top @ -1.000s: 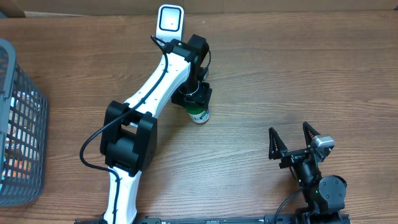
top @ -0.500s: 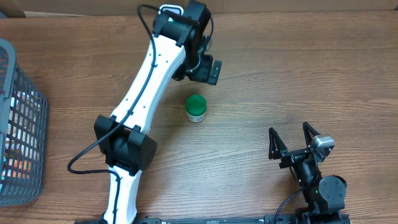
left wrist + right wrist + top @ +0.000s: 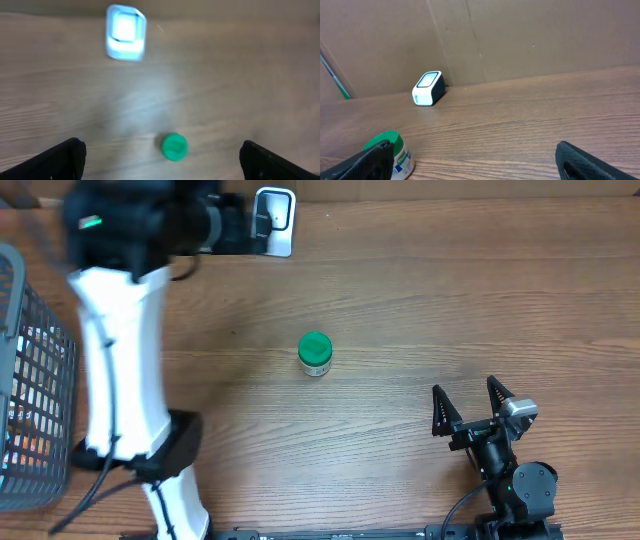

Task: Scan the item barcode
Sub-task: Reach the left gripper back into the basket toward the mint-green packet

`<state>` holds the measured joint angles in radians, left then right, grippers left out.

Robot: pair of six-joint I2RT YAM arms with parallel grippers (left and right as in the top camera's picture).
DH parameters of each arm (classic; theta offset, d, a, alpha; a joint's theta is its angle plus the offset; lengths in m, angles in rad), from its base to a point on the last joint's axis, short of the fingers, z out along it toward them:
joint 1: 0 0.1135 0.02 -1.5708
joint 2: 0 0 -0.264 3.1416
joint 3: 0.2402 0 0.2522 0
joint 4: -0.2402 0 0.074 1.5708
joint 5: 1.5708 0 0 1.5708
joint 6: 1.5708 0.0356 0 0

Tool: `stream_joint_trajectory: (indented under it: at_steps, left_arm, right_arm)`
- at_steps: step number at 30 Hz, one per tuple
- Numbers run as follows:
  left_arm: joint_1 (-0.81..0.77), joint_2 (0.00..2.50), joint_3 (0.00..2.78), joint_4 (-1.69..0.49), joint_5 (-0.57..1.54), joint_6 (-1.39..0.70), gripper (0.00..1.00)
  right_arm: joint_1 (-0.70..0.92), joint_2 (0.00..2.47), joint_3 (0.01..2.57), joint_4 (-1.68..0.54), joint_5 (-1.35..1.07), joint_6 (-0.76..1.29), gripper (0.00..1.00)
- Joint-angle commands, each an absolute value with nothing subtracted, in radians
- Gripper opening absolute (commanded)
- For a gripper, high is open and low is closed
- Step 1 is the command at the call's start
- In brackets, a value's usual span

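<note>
Both empty and spread wide, the left end effector point(image 3: 243, 226) hovers by the scanner point(image 3: 274, 208) at twelve o'clock, the right end effector point(image 3: 465, 388) at five, while the green-lidded jar point(image 3: 315, 354) stands mid-tabletop point(image 3: 450, 290), where an off-centre grab could topple it.

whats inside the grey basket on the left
Through the bars of the basket something orange and something white show. What they are is unclear; the bars and the picture's edge hide the rest.
</note>
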<state>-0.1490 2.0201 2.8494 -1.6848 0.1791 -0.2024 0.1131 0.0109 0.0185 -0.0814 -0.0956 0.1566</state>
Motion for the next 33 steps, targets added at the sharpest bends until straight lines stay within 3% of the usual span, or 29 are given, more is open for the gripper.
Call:
stream_joint_trajectory:
  at_steps: [1,8,20,33]
  left_arm:
    - [0.026,1.872,2.878,-1.689,0.184,-0.187,1.0]
    - [0.358,1.776,2.874,-1.689,0.278,-0.207,0.99]
    - [0.592,1.773,2.862,-1.689,0.281,-0.246,1.0]
    - [1.019,1.817,2.668,-1.689,0.252,-0.284,0.99]
  right_arm:
    - [0.118,0.003,0.008,-0.077,-0.083,0.152,1.0]
    - [0.118,0.003,0.008,-0.077,-0.083,0.152,1.0]
    - [0.118,0.003,0.008,-0.077,-0.083,0.152,1.0]
    - [0.118,0.003,0.008,-0.077,-0.083,0.152,1.0]
